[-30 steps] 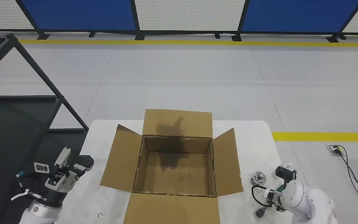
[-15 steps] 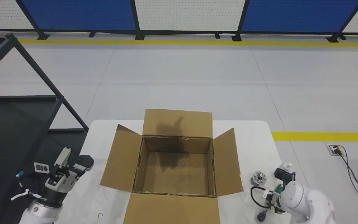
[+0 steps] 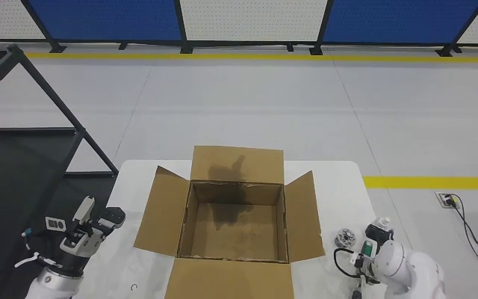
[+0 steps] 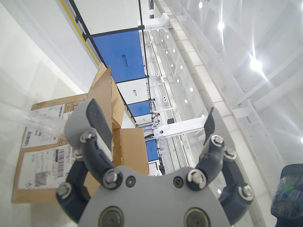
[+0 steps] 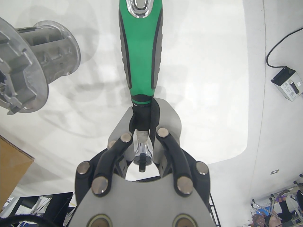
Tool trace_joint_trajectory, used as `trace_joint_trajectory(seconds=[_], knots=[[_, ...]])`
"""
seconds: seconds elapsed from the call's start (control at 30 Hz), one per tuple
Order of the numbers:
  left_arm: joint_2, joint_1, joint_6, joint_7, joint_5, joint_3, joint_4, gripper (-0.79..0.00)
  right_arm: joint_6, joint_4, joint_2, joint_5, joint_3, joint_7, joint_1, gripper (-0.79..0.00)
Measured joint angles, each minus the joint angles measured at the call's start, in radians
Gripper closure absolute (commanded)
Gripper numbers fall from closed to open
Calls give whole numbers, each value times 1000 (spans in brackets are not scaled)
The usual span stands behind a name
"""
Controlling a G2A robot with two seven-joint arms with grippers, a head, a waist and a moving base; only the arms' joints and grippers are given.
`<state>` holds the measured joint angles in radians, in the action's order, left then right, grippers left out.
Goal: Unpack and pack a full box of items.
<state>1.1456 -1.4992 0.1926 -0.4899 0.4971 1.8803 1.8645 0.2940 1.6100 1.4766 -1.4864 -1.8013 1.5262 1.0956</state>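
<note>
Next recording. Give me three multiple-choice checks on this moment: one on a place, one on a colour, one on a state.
1. Where does the cardboard box stand?
A. on the floor
B. on the white table
C. on a shelf

2. What colour is the tool handle held by the right hand?
A. red
B. green
C. yellow

3. How is the left hand?
A. open and empty
B. shut on a cloth
C. shut on a bottle

Answers: B, the top view shows tabletop around the box; B, the grip is green with grey trim; A, its jaws stand apart with nothing between.
</note>
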Motion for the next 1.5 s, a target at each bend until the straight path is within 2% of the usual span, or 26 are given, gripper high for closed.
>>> trace_joint_trajectory(seconds=[0.27, 0.53, 0.67, 0.87, 1.4, 1.5], knots=[[0, 0, 0, 0, 0, 0, 0, -785, -24, 150, 1, 118, -107, 10, 58, 0], [0, 0, 0, 0, 0, 0, 0, -785, -207, 418, -17, 440, -250, -11, 176, 0], [0, 0, 0, 0, 0, 0, 0, -785, -247, 521, -23, 563, -290, -51, 224, 0], [0, 0, 0, 0, 0, 0, 0, -785, -257, 656, -32, 627, -303, -98, 292, 0], [0, 0, 0, 0, 0, 0, 0, -785, -255, 673, -35, 625, -308, -99, 307, 0], [0, 0, 0, 0, 0, 0, 0, -785, -275, 684, -36, 654, -291, -136, 320, 0]])
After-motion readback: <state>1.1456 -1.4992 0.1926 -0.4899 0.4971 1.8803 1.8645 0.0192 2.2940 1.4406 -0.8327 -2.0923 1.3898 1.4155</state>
